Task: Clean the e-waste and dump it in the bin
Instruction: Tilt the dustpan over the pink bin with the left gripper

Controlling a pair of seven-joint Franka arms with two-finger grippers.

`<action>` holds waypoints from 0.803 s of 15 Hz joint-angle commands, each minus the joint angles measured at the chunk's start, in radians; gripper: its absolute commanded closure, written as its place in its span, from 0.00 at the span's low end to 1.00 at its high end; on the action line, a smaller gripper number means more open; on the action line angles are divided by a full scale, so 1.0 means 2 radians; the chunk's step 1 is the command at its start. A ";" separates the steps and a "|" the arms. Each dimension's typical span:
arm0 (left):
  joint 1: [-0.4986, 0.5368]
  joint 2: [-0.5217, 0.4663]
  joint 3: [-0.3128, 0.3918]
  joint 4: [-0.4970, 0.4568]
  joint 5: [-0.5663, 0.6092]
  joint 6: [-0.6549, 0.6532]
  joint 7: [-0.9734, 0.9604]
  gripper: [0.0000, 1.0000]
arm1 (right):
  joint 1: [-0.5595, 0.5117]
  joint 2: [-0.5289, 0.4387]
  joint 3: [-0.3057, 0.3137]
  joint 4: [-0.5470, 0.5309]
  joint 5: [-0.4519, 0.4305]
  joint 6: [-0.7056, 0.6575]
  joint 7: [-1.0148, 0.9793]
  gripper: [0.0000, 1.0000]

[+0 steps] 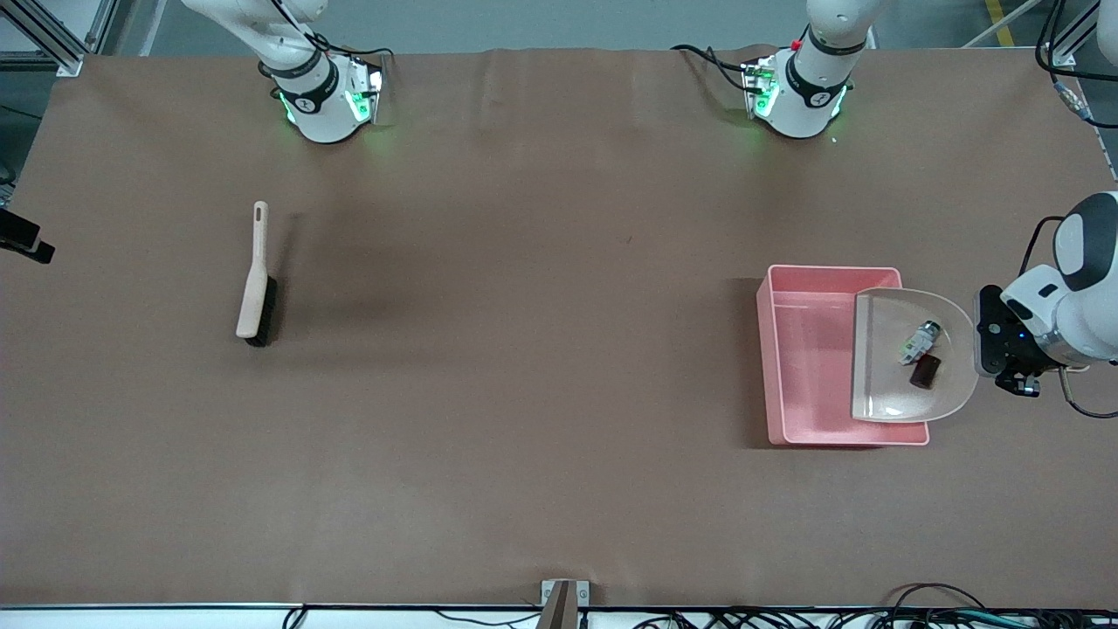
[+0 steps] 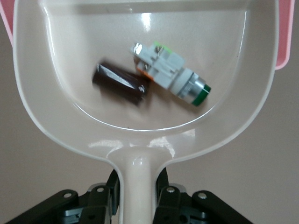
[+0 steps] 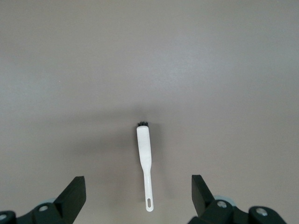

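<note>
The white-grey part (image 1: 919,341) and the black block (image 1: 925,371) lie in the dustpan (image 1: 882,384), held over the pink bin (image 1: 803,367) by the left gripper (image 2: 138,186) clamped on its handle. A hasty tilt could spill them over the bin's rim. The right gripper (image 3: 138,198) waits open above the brush (image 1: 256,278).

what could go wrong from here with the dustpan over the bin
1. The dustpan overhangs the pink bin at its edge toward the left arm's end; tipped the wrong way, the white-grey part and black block could miss.
2. The left gripper pinches only the thin handle, so the pan might twist while tilting.
3. Both parts lie loose around the middle of the pan and may hang there instead of sliding out.
</note>
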 commanded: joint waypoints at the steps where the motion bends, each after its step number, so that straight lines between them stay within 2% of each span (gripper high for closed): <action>1: -0.046 -0.043 0.057 -0.023 -0.002 0.015 0.007 1.00 | 0.000 -0.002 0.002 0.012 -0.005 -0.024 -0.003 0.00; 3: -0.073 -0.052 0.083 -0.026 -0.001 0.019 0.004 1.00 | 0.003 -0.021 0.005 0.009 0.000 -0.045 -0.005 0.00; 4: -0.092 -0.056 0.097 -0.028 0.002 0.019 0.001 1.00 | 0.014 -0.038 0.006 -0.022 -0.001 -0.043 -0.004 0.00; 6: -0.130 -0.066 0.132 -0.027 0.025 0.016 -0.012 1.00 | 0.021 -0.080 0.007 -0.100 -0.001 0.022 -0.003 0.00; 9: -0.164 -0.073 0.155 -0.027 0.057 0.011 -0.038 1.00 | 0.050 -0.080 0.012 -0.098 -0.007 0.020 0.001 0.00; 12: -0.213 -0.077 0.189 -0.023 0.089 -0.018 -0.082 1.00 | 0.047 -0.079 0.009 -0.093 -0.008 0.018 -0.004 0.00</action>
